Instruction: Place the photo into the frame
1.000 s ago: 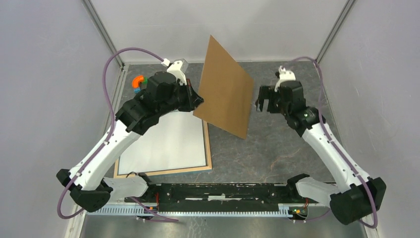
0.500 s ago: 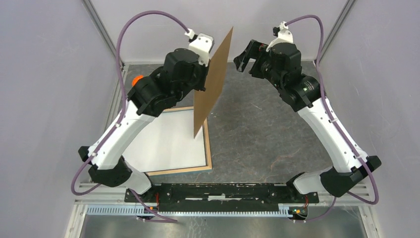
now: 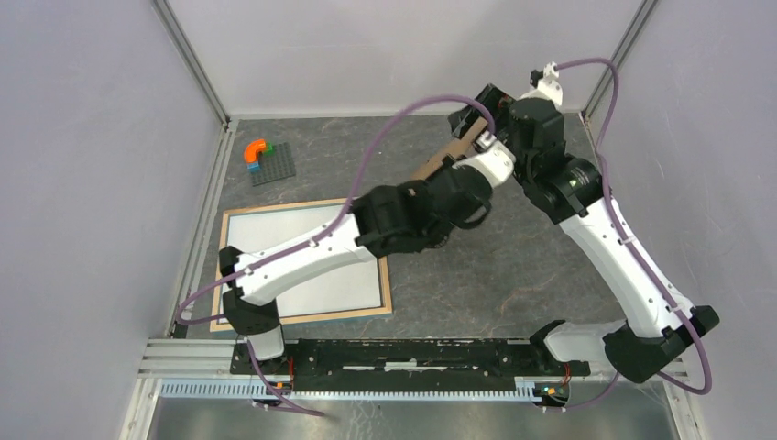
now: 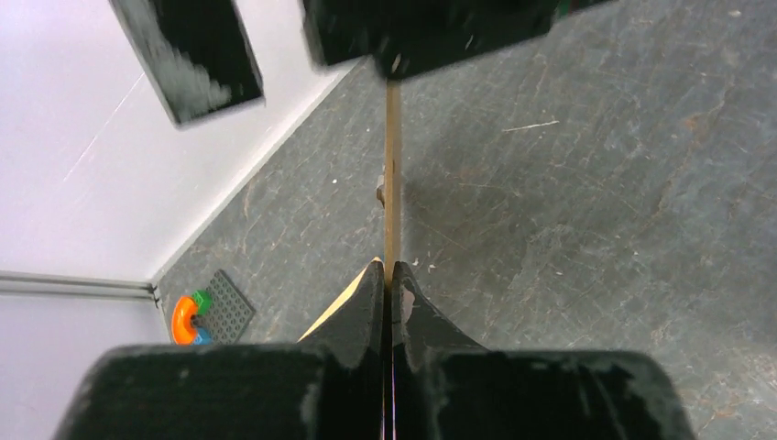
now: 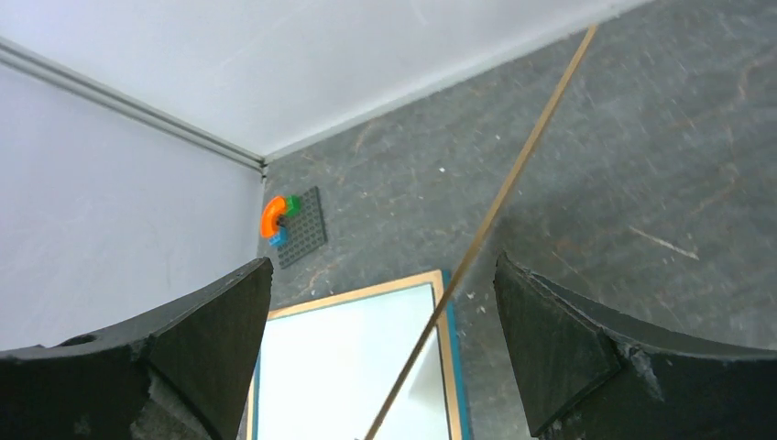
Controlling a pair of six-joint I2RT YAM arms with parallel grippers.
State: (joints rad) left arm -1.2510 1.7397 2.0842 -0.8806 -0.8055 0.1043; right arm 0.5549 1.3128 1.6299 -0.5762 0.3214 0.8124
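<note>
On grey tabletop (image 3: 499,270), thin light-wood frame (image 3: 386,280) is lying flat; left gripper (image 4: 388,271) is pinching flat brown board (image 4: 393,165), right gripper (image 5: 383,266) gaping wide.

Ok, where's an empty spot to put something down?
Bare grey table between the flat wood-edged frame and the right arm. Also a narrow strip between frame and dark studded plate. Crowded far right: left tool, right tool, thin brown board.
</note>
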